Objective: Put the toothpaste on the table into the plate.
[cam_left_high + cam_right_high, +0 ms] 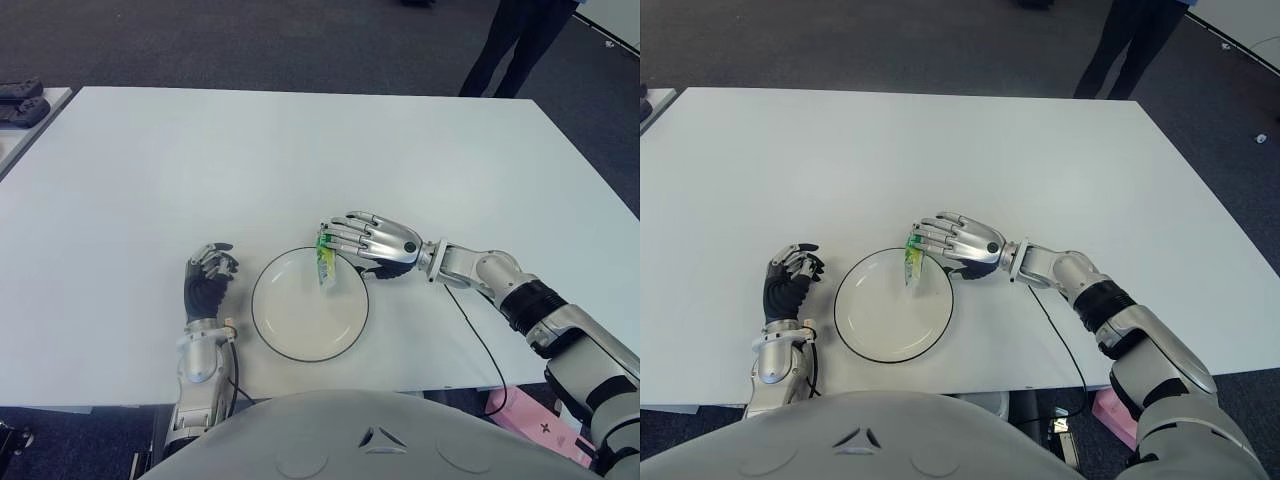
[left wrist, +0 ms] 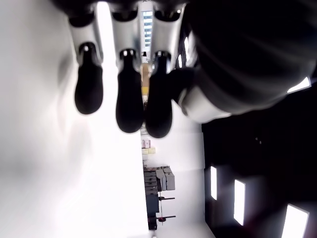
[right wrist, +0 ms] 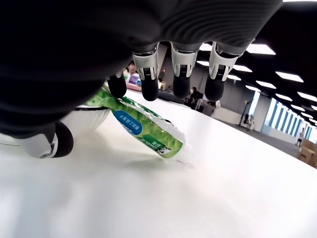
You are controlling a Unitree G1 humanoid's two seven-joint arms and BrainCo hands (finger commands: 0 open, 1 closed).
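Note:
A green and white toothpaste tube (image 1: 325,262) lies tilted across the back rim of the white, dark-rimmed plate (image 1: 300,325), one end inside the plate. In the right wrist view the tube (image 3: 143,129) leans from the plate's rim down to the table. My right hand (image 1: 365,238) hovers just over it with fingers stretched out and spread; the thumb (image 3: 54,141) stands apart from the tube. Whether the index fingertip touches the tube I cannot tell. My left hand (image 1: 208,275) shows left of the plate, fingers curled, holding nothing.
The white table (image 1: 300,150) stretches wide behind the plate. A person's legs (image 1: 515,45) stand beyond the far edge. Dark objects (image 1: 20,100) sit on a side surface at far left. A black cable (image 1: 480,340) hangs under my right forearm.

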